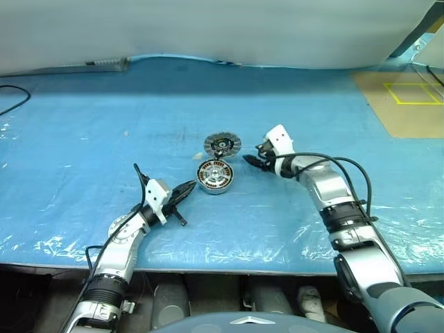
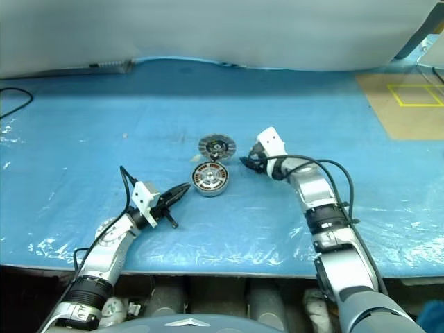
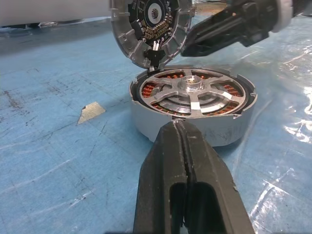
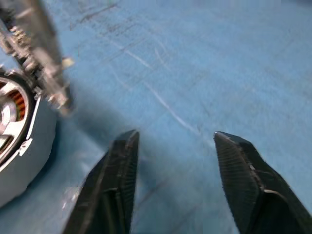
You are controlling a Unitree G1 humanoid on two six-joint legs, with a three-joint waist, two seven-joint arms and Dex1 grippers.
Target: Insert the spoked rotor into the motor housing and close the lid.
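The left tool point(image 1: 187, 189), pressed together, points at the motor housing point(image 1: 216, 176), the spoked rotor point(image 3: 191, 92) already seated inside. Behind it the lid point(image 1: 223, 145) stands propped open, tilted. The right tool point(image 1: 251, 161), spread and empty, is nearer the lid, which lies to its left.

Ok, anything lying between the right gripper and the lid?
No. In the left eye view, only bare blue sheet separates the right gripper from the propped-up lid; its open fingers hold nothing.

The lid point(image 3: 148, 27) is cut off at the frame's edge
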